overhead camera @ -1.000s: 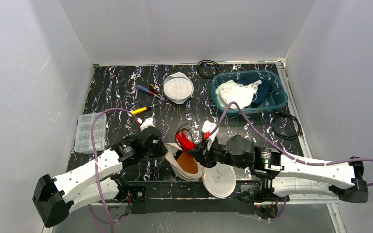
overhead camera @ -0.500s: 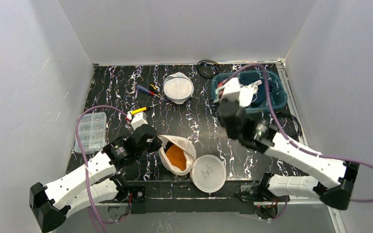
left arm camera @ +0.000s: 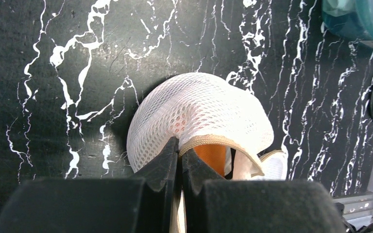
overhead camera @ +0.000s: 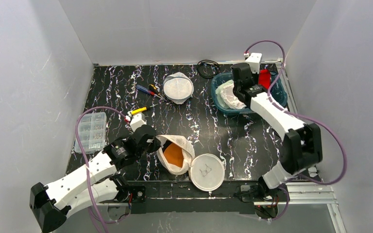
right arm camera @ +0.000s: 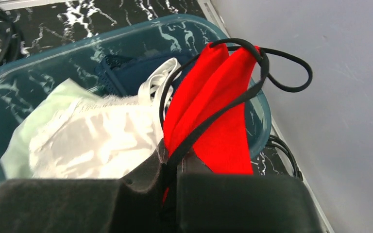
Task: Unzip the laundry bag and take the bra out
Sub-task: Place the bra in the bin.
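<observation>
Red bra (right arm camera: 213, 121) with black straps, pinched in the right hand (right arm camera: 172, 165), out of the bag and held above the far right end of the teal bin (overhead camera: 277, 104). Long axis pointing away from the fingers, toward the bin's outer rim. Pale laundry (right arm camera: 92, 141) lying directly below. Left hand (left arm camera: 179, 155) pressed together on the rim of the unzipped mesh laundry bag (left arm camera: 199, 107), near middle of the counter (overhead camera: 121, 87), well apart. Likely next: lowering and letting go.

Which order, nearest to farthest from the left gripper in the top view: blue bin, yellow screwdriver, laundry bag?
1. laundry bag, held in the left gripper, near edge.
2. yellow screwdriver, farther back, left of centre.
3. blue bin, far right corner.
</observation>
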{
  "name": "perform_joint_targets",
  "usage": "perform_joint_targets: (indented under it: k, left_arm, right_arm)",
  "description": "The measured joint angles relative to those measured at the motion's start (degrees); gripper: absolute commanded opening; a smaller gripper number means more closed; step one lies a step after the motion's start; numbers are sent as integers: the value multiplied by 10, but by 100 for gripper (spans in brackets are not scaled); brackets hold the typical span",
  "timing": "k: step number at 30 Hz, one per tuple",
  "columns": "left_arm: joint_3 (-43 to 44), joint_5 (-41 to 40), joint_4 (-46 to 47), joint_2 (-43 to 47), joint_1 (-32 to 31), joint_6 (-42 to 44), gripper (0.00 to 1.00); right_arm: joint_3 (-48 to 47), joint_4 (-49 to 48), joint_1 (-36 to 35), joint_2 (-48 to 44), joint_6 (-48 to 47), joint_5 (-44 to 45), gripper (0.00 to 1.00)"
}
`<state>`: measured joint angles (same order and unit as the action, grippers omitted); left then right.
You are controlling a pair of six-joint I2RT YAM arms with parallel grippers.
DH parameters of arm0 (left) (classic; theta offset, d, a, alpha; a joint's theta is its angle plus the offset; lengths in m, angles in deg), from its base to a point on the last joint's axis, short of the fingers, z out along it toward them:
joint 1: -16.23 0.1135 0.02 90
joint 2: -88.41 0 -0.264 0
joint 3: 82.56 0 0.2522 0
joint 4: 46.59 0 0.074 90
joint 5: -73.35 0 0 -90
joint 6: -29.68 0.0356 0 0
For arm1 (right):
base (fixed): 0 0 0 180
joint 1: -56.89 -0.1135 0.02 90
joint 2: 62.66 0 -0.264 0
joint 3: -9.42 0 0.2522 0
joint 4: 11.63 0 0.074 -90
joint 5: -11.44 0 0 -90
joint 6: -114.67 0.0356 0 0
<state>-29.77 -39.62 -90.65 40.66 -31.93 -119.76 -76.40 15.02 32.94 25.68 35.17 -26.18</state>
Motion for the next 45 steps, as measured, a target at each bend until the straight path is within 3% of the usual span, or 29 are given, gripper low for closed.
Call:
perform_joint_targets:
  k: [10,19,21,27,31,39,41,45]
  left_arm:
    - [-34,16,7,-9,0,-22,0]
    - [-34,18,16,-25,1,-23,0]
    - [-34,19,16,-27,0,-23,0]
    - [-34,22,21,-35,1,-23,1]
    - [-34,25,22,-42,1,-23,2]
    - [-34,35,30,-39,1,-22,1]
    - [-34,38,29,-34,1,-19,1]
    - [-34,41,24,-22,1,-9,0]
  right_arm:
    - [-148,-28,68,194,-33,2,1]
    - [-162,-17,85,296,-31,6,1]
    - [-162,-10,85,299,-31,-5,15]
    - [-162,-3,85,299,-23,-43,73]
    - [-162,9,84,285,-13,-73,84]
    - [-141,5,85,164,29,-169,83]
    - [-129,-5,87,132,44,-196,77]
    - [-67,-46,111,76,85,-263,56]
